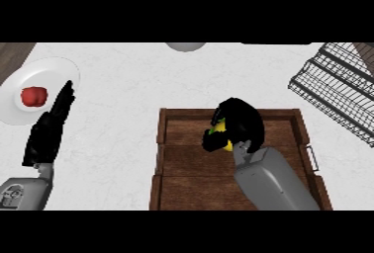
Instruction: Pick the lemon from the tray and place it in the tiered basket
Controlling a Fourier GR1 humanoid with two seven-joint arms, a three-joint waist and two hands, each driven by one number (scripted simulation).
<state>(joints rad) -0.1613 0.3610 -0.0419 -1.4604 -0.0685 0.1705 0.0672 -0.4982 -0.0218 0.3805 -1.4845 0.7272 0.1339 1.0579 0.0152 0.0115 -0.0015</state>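
One lemon [217, 130] is enclosed by the curled right hand [240, 123] over the centre tray [190, 165]; the left hand [50, 126] is held straight-fingered at left.

From right hand [235, 121], curled round lemon [227, 145] over tray [169, 148]: bare counter [219, 74] open at 12 to 1 o'clock, past the tray's raised rim. Wire basket [336, 89] stands at 2 o'clock. Plate [47, 69] and left hand [47, 133] block 9 to 10 o'clock.
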